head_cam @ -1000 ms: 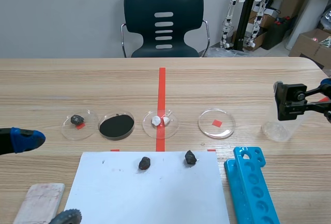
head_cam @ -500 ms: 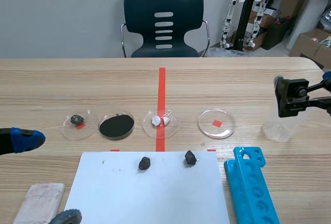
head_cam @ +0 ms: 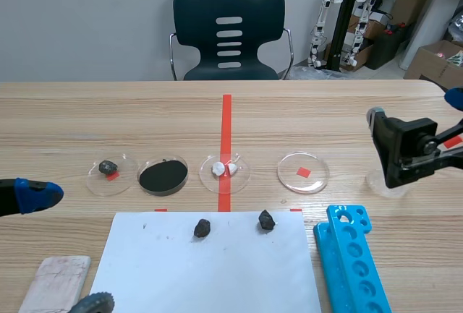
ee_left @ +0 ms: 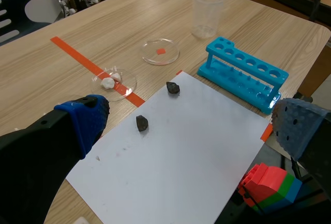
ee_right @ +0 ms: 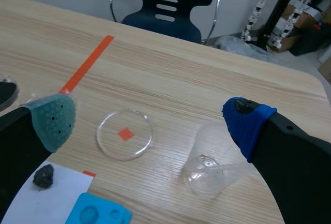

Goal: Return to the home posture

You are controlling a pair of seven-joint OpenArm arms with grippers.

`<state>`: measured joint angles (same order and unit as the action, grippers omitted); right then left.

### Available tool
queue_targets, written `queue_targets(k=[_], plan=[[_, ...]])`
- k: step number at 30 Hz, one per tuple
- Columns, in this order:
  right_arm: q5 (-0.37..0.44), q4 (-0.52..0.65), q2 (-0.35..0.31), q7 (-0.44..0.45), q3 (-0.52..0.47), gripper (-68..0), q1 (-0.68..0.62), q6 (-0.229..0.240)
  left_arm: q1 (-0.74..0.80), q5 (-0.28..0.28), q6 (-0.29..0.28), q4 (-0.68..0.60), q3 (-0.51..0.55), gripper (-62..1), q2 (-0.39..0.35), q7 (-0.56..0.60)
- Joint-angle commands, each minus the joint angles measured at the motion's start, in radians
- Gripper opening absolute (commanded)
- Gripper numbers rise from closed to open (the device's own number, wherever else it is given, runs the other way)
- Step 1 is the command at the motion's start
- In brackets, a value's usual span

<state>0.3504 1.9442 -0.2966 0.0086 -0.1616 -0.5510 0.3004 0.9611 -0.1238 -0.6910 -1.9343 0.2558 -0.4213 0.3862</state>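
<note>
My left gripper (ee_left: 191, 125) stands open near the table's front left corner, over the white paper sheet (ee_left: 176, 146), with nothing between its fingers. Its blue pad (head_cam: 36, 194) shows at the scene's left edge. My right gripper (ee_right: 150, 122) is open too, above the empty petri dish (ee_right: 124, 134) and the clear beaker (ee_right: 212, 157), holding nothing. A clear pipette lies inside the beaker. In the scene view the right arm (head_cam: 405, 150) crosses in front of the beaker (head_cam: 376, 181) and hides most of it.
Three more petri dishes hold a dark rock (head_cam: 108, 166), black powder (head_cam: 163, 176) and white pieces (head_cam: 223, 169). Two dark rocks (head_cam: 202, 228) (head_cam: 266, 219) lie on the paper. A blue tube rack (head_cam: 351, 262) sits front right, a pale block (head_cam: 54, 283) front left, a chair (head_cam: 228, 31) behind.
The right arm has moved left and a little higher, now covering most of the beaker. The left arm has not moved.
</note>
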Motion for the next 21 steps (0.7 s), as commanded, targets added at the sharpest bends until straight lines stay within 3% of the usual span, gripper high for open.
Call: queue_targets(k=[1, 10, 21], plan=[[-0.010, 0.033, -0.013, 0.045, -0.002, -8.2, -0.032, 0.006, 0.005, -0.013, -0.004, -0.016, -0.007, 1.4, -0.003, 0.016], [-0.059, 0.131, -0.013, 0.161, -0.002, -8.2, -0.216, 0.090, 0.005, -0.013, -0.004, -0.016, -0.007, 1.4, -0.003, 0.016], [-0.079, 0.217, -0.013, 0.242, -0.001, -8.2, -0.370, 0.121, 0.005, -0.013, -0.004, -0.016, -0.007, 1.4, -0.003, 0.016]])
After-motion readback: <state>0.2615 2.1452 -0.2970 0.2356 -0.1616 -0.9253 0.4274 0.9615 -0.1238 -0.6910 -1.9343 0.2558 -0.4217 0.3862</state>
